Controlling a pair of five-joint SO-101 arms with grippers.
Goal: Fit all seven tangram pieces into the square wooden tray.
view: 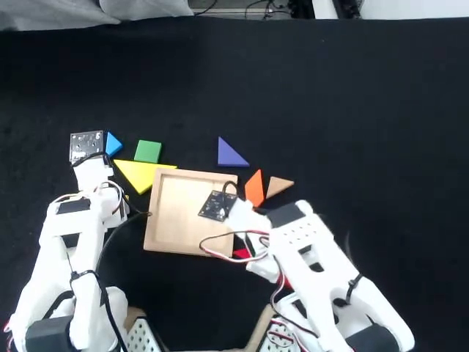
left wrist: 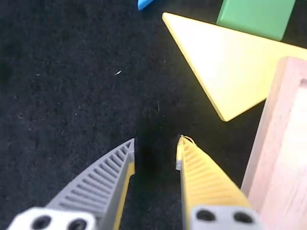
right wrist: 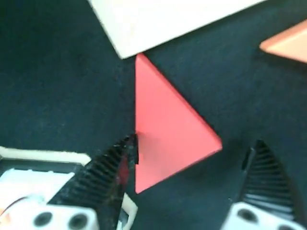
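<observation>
Right end effector (right wrist: 192,146) open, straddling red triangle (right wrist: 163,134) flat on worktop (view: 330,110), just beside near-right corner of tray (view: 165,220). Looks thin, stiff, light, probably slick: pinch opposite edges. Left end effector (left wrist: 156,148) open, empty.

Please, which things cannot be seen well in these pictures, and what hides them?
High view: red triangle, mostly covered by the right arm.
High view: tray, its near right corner under the same arm.
Left wrist view: green piece and blue piece, cut off by the picture edge.
Right wrist view: orange piece, cut off by the edge; which piece it is, is unclear.
</observation>
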